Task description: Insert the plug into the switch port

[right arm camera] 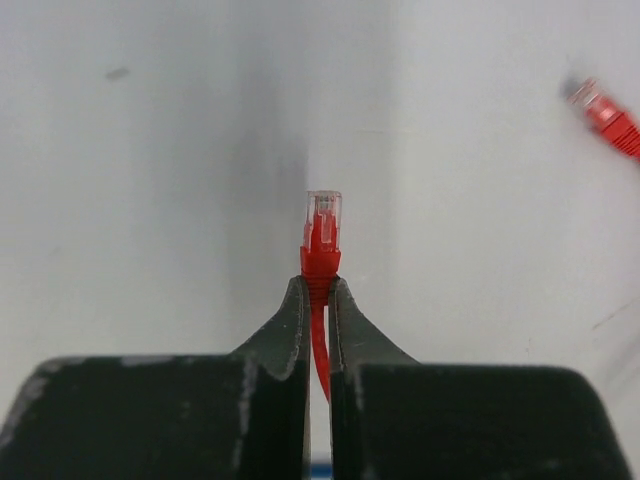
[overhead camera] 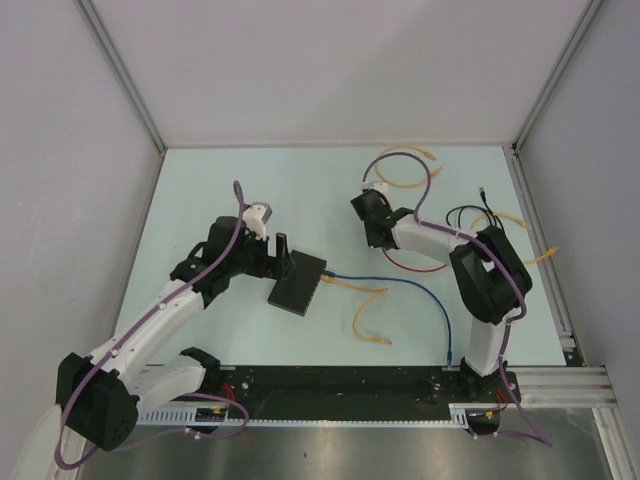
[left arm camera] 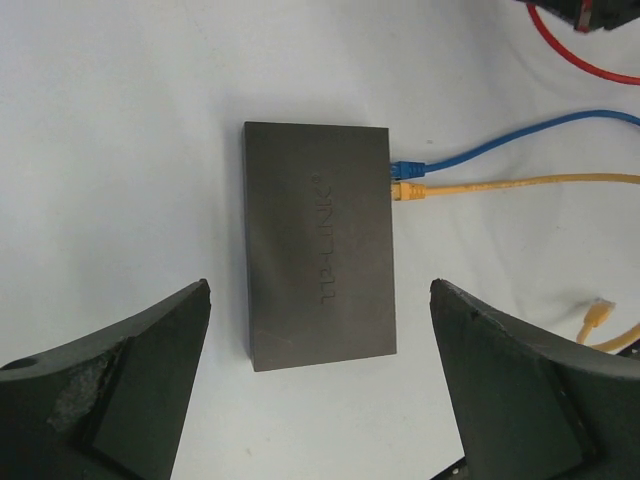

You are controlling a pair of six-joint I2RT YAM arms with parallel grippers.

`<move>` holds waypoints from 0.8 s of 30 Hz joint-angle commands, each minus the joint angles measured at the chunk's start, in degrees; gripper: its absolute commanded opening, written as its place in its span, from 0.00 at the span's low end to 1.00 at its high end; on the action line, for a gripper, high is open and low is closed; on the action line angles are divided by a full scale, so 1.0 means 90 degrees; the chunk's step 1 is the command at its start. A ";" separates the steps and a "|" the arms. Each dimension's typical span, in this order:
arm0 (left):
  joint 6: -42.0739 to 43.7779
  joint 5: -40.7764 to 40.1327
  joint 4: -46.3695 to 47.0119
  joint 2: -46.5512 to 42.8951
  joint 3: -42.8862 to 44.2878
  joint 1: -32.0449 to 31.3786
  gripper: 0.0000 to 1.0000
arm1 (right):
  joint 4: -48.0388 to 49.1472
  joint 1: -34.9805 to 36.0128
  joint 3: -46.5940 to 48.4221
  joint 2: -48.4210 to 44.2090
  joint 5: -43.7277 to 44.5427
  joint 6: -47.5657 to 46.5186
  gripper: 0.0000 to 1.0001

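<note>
Since right gripper [right arm camera: 318, 290] pinches red plug [right arm camera: 322, 225] by boot, approach free port on switch [left arm camera: 320, 245] square, slow; left gripper [left arm camera: 320, 290] gapes empty over switch, so brace it.

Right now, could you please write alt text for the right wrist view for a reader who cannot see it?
The right gripper is shut on a red cable just behind its clear plug, which points away from the camera, with the pale table behind it. Another red plug lies blurred at the upper right.
</note>
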 commanded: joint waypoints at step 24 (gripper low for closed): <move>-0.4562 0.1266 0.4061 0.0592 -0.0915 -0.0106 0.84 | 0.1287 0.2372 -0.1168 -0.2603 -0.2328 -0.3051 0.00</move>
